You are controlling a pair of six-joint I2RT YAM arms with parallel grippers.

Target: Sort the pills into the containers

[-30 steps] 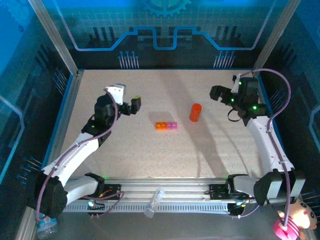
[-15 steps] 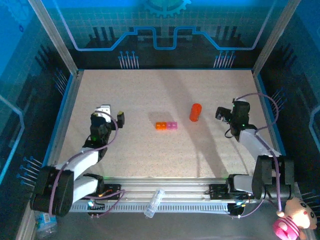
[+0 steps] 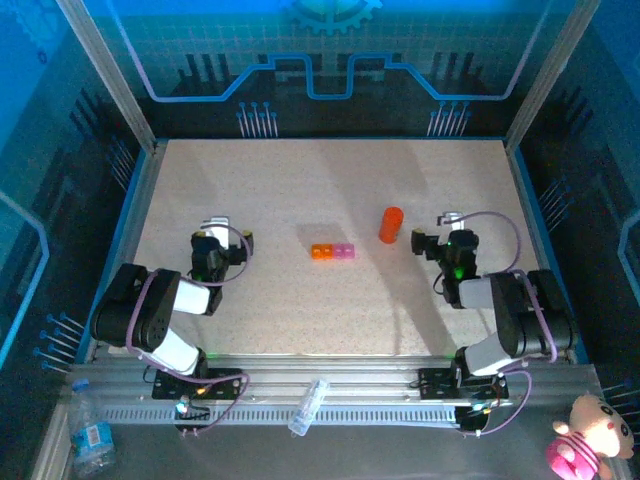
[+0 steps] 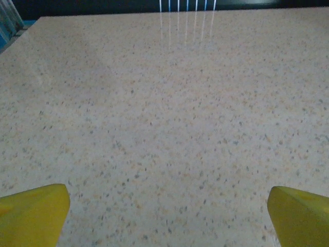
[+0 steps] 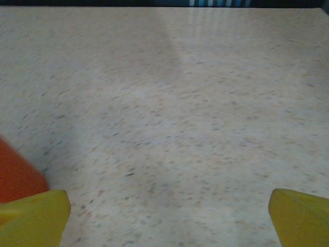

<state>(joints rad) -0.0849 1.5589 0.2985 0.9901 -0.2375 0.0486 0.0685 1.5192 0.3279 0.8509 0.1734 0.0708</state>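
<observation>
L pincer (image 3: 243, 243) & R pincer (image 3: 418, 243) both released, fingers wide apart, low over desk (image 3: 300, 180). Mid-desk: containers strip (image 3: 332, 251); orange bottle (image 3: 390, 224) upright near R pincer.

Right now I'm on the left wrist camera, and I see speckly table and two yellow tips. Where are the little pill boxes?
Observer: From above, the strip of containers lies near the middle of the table, off to the right of your left pincer.
Operator: Is anything next to them?
Observer: An orange bottle stands a bit farther back and to the right of the strip, not touching it.
Operator: Where's my other arm?
Observer: The right pincer is open and low over the table, close to the bottle's right side.
</observation>
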